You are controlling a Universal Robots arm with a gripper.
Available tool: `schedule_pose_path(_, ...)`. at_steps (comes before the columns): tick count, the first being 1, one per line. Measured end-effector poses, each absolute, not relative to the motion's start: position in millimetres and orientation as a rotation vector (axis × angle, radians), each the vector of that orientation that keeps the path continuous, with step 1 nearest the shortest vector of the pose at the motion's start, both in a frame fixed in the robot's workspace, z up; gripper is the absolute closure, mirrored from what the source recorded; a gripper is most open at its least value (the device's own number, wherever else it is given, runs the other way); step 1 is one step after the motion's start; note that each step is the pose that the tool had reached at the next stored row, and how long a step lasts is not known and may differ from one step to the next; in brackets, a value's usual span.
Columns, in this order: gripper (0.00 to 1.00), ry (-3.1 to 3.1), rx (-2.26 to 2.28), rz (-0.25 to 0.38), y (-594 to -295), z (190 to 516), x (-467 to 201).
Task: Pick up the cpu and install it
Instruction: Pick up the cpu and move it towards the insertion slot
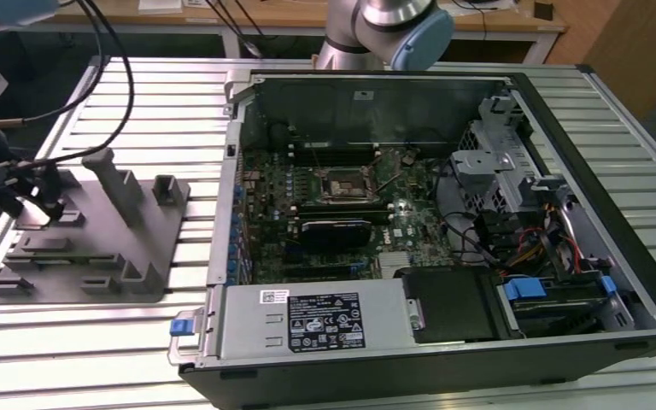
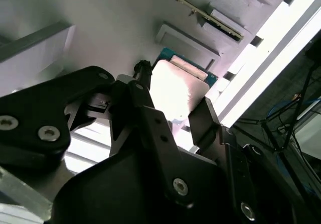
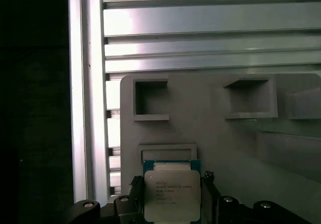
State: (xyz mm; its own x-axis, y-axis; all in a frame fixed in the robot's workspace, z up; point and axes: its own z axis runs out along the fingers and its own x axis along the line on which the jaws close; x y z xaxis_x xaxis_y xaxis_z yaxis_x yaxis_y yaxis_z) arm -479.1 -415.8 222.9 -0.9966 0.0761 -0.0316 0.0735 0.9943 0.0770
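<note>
- Silver cpu (image 3: 172, 196) sat between the black fingers (image 3: 136, 185) of the gripper (image 3: 172, 181), which pinched its sides
- Grey fixture (image 3: 210, 133) lay just under it, on the slatted metal table (image 3: 200, 48)
- Open computer case (image 1: 374, 102) stood well apart

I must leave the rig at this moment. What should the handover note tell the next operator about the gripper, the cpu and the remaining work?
Gripper: at the grey fixture on the exterior view's left, shut on the cpu, with fingers against two opposite edges.
Cpu: at the fixture, metal top toward the first wrist view. Whether it is lifted clear cannot be told.
Done: the grasp.
Left: the cpu is not yet in the socket inside the open computer case.
</note>
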Motion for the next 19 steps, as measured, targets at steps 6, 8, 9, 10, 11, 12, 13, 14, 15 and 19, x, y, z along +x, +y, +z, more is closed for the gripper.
schedule_pose_path(6,0.46,3.103,0.116,0.118,-416,253,-479)
schedule_pose_path(8,0.46,3.103,0.117,0.118,-416,261,-479)
schedule_pose_path(9,0.46,3.103,0.117,0.118,-416,265,-479)
schedule_pose_path(10,0.46,3.103,0.116,0.118,-416,270,-479)
schedule_pose_path(11,0.46,3.103,0.117,0.118,-416,275,-479)
schedule_pose_path(12,0.46,3.103,0.117,0.118,-416,279,-479)
schedule_pose_path(13,0.46,3.103,0.117,0.118,-416,284,-479)
schedule_pose_path(14,0.46,3.103,0.117,0.118,-416,288,-479)
schedule_pose_path(15,0.46,3.103,0.117,0.118,-416,293,-479)
schedule_pose_path(19,0.46,3.102,0.116,0.118,-416,309,-479)
